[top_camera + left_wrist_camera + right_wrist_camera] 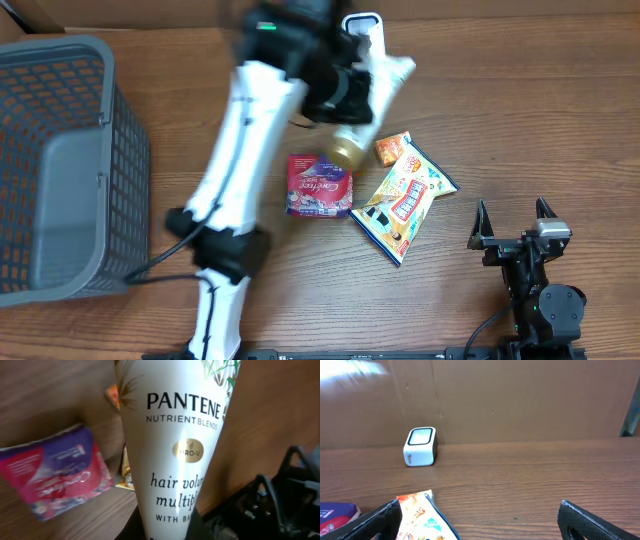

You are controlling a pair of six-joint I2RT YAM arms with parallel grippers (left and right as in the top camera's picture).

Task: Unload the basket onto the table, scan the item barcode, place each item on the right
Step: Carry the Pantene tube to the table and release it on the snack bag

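A brown wooden table (520, 110) stands against a cardboard backdrop, and the white scanner (420, 446) sits at its far edge. The left gripper (348, 98) is clamped tight on the narrow lower end of the Pantene tube (175, 450), which it holds up off the table just in front of the scanner.

From the grip, the tube's long axis runs up and away towards the scanner's right side. Its wide end reaches almost level with the scanner in the overhead view. The printed front faces the wrist camera and no barcode shows on it, so the code is probably on the back. In my judgement the next move is to let the tube go.

Nearer the robot than the scanner, a purple pack (318, 185) and a snack packet (405, 200) lie flat on the table. The right gripper (512, 225) rests further from the scanner, at the table's near right, spread fully wide and empty. The left arm is clearly the nearer one. A grey basket (60, 170) stands well to the left of the scanner.
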